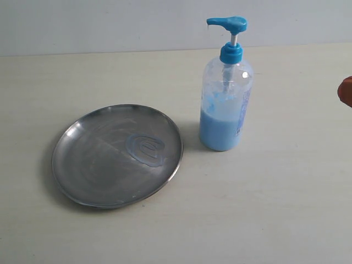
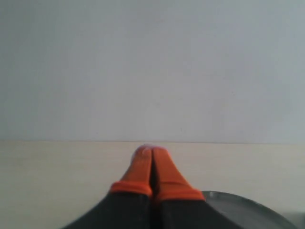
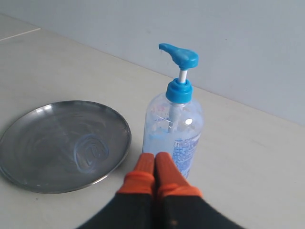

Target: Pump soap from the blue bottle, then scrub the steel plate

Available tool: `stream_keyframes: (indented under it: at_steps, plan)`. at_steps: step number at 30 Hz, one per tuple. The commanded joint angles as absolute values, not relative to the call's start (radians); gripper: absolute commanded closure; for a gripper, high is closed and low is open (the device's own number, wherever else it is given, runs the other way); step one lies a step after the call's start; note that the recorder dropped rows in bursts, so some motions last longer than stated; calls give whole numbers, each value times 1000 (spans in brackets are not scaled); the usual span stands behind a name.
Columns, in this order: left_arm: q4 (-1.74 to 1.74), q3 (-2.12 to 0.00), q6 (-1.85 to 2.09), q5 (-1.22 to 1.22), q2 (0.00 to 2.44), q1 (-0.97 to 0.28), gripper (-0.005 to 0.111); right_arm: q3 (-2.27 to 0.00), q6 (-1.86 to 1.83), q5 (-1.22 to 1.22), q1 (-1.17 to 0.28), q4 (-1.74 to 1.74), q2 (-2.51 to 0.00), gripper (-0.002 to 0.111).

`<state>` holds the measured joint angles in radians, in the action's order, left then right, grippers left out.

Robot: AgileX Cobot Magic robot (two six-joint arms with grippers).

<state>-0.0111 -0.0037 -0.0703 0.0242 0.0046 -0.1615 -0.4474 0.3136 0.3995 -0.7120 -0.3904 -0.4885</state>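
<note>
The blue bottle (image 1: pixel 226 93) stands upright on the table right of the steel plate (image 1: pixel 99 176), its pump head raised and its spout turned toward the plate. Pale blue soap (image 1: pixel 220 129) fills its lower part. A swirl of soap (image 1: pixel 146 148) lies on the plate. My right gripper (image 3: pixel 155 156) is shut and empty, its orange tips well away from the bottle; in the exterior view only an orange tip (image 1: pixel 346 91) shows at the right edge. My left gripper (image 2: pixel 151 150) is shut and empty, with the plate's rim (image 2: pixel 248 204) beside it.
A pale table (image 1: pixel 286 209) holds the bottle and plate, and a light grey wall (image 1: pixel 110 22) runs behind it.
</note>
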Motion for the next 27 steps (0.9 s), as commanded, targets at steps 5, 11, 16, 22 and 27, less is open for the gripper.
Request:
stream_keyframes:
  at_steps: [5, 11, 16, 22, 27]
  plan:
    - [118, 0, -258, 213, 0, -159, 107, -447, 316, 387, -710, -394, -484, 108]
    - [116, 0, -273, 301, 0, -159, 107, -447, 316, 387, -710, -394, -484, 108]
    - [116, 0, -273, 335, 0, -159, 107, -447, 316, 387, -710, -394, -484, 108]
    - [122, 0, -269, 335, 0, -159, 107, -447, 316, 387, -710, -394, -484, 108]
    - [121, 0, -266, 335, 0, -159, 107, -447, 317, 387, -710, -394, -484, 108]
